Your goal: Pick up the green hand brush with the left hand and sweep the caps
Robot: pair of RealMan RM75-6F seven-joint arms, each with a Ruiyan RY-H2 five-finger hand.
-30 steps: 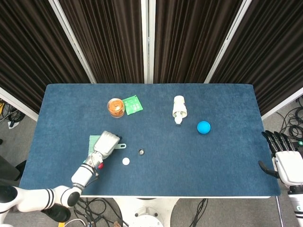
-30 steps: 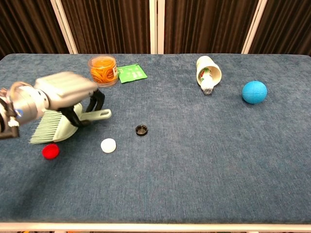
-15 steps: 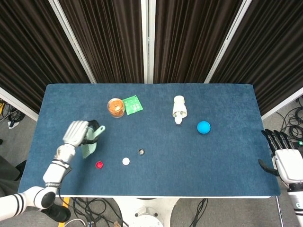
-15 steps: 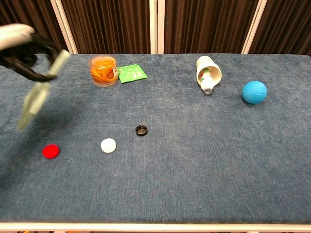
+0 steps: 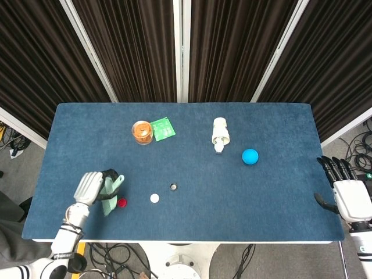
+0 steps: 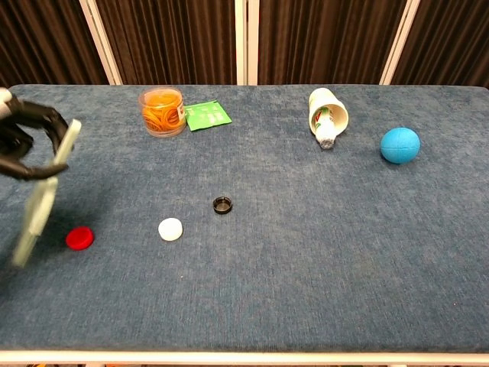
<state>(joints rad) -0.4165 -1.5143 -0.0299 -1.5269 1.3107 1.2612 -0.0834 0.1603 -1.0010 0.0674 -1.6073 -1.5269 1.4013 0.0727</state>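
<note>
My left hand (image 5: 89, 188) (image 6: 17, 136) grips the pale green hand brush (image 5: 110, 197) (image 6: 40, 205) by its handle at the table's front left. The brush hangs bristles-down, just left of the red cap (image 5: 122, 202) (image 6: 79, 238). A white cap (image 5: 154, 198) (image 6: 170, 228) lies to the right of the red one, and a black cap (image 5: 173, 186) (image 6: 222, 204) a little further right and back. My right hand (image 5: 347, 195) stays off the table's right edge with its fingers spread, holding nothing.
An orange-filled clear jar (image 5: 142, 132) and a green card (image 5: 163, 128) stand at the back left. A tipped white bottle (image 5: 220, 133) and a blue ball (image 5: 250, 156) lie at the back right. The blue table (image 5: 232, 215) shows its front edge close below the caps.
My left hand lifted the brush off the table, swung it left, and has now come down toward the front, bringing the bristles beside the red cap. The caps have not moved.
</note>
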